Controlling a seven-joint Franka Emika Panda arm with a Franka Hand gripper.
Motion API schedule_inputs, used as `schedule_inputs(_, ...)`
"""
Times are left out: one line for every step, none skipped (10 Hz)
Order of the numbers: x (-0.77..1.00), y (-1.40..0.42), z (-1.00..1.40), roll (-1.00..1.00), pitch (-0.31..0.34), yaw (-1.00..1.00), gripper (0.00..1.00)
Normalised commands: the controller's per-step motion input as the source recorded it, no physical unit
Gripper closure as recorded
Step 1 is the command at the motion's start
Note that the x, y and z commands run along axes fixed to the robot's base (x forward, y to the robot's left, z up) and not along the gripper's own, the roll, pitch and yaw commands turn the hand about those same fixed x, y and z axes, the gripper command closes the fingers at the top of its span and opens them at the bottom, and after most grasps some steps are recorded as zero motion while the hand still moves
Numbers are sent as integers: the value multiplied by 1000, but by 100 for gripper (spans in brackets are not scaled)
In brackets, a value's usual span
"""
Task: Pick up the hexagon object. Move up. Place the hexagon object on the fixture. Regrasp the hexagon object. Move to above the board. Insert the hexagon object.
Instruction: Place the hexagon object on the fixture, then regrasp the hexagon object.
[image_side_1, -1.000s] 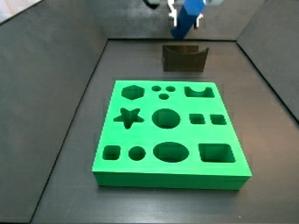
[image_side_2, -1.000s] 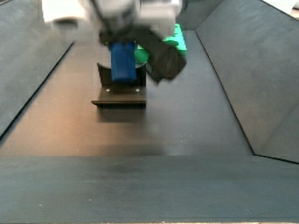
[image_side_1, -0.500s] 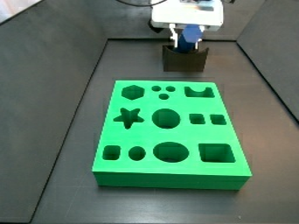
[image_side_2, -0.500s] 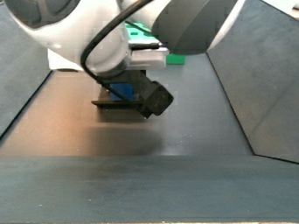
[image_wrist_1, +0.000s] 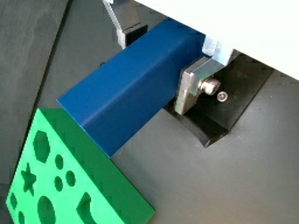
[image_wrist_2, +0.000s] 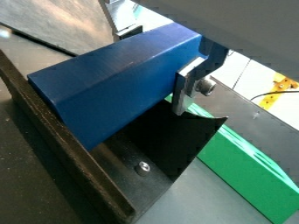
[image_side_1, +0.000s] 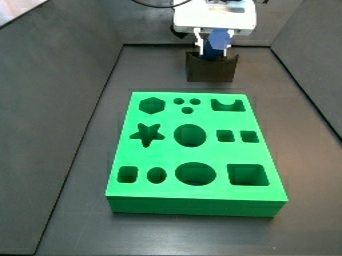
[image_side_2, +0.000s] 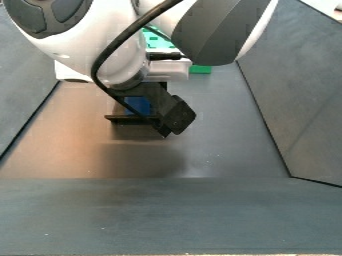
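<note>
The hexagon object, a bright blue bar, sits between the silver fingers of my gripper, which is shut on it. Both wrist views show the plates pressed against its flat sides. In a side view the gripper stands low at the far end of the floor. There the bar reaches down to the top of the dark fixture. The fixture lies right under the bar. The green board with shaped holes lies nearer, apart from the fixture. My arm hides most of the bar in a side view.
Dark sloping walls close in the floor on both sides. The white arm body blocks most of the board in a side view. A yellow part with holes shows beyond the rig.
One second ago the gripper held the bar higher above the fixture. It has come down to the fixture with the bar, and has barely moved in the last half second.
</note>
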Motion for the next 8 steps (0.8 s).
schedule_inputs(0,0,0,0,0,0,0)
schedule_inputs(0,0,1000,-21,96,49,0)
schedule_inputs(-4,2,1000,-13,98,49,0)
schedule_inputs(-20,6,1000,16,103,19,0)
schedule_inputs(-25,4,1000,27,105,3,0)
schedule_inputs(-29,5,1000,44,104,-24,0)
schedule_inputs(-30,6,873,45,102,-39,0)
schedule_inputs(-27,8,686,44,89,-52,0)
